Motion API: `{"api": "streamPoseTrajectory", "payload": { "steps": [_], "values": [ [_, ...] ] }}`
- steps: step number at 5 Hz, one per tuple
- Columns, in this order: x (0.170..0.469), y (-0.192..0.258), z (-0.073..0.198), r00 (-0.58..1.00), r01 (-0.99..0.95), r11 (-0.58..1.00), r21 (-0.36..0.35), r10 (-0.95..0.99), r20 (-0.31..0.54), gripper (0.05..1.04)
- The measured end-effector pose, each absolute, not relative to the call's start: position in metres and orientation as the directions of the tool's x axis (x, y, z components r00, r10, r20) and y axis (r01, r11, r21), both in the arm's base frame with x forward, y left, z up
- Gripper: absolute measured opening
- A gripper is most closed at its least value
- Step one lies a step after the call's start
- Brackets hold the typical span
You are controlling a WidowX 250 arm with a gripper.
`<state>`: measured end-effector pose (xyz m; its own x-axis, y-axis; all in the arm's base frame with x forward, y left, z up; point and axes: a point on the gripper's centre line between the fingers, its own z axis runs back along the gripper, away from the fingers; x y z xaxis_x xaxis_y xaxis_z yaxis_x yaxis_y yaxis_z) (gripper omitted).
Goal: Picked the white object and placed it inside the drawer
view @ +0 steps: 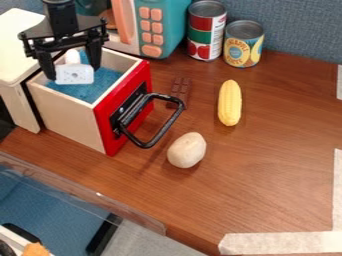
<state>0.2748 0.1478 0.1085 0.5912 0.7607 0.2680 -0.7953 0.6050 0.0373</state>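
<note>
Over the open top of the drawer, at the upper left, the black gripper (pixel 73 71) hangs pointing down. It is shut on a white block-like object (pixel 75 74) with small dark marks, one finger at each side of it. The drawer (pixel 70 116) is a light wooden box with a red front, a black handle and a blue lining. Behind the held object shows a second, small white rounded shape (pixel 72 56), partly hidden.
A brown chocolate bar (pixel 180 91), a pale potato-like object (pixel 186 150) and yellow corn (pixel 230 103) lie right of the drawer. Two cans (pixel 207 31) (pixel 243 44) and a teal toy microwave (pixel 160 25) stand behind. A clear ledge (pixel 87 192) runs along the front left.
</note>
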Motion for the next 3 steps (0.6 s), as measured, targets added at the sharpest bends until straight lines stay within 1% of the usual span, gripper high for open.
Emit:
{"api": "streamPoseTrajectory", "payload": {
  "steps": [1, 2, 3],
  "values": [
    [0.274, 0.147, 0.107, 0.598, -0.79, 0.612, 0.036, 0.757, 0.265, 1.006],
    [0.274, 0.143, 0.111, 0.608, -0.78, 0.626, 0.021, 0.749, 0.262, 1.002],
    [0.272, 0.135, 0.135, 0.619, -0.758, 0.652, -0.01, 0.725, 0.302, 0.999]
  ]
}}
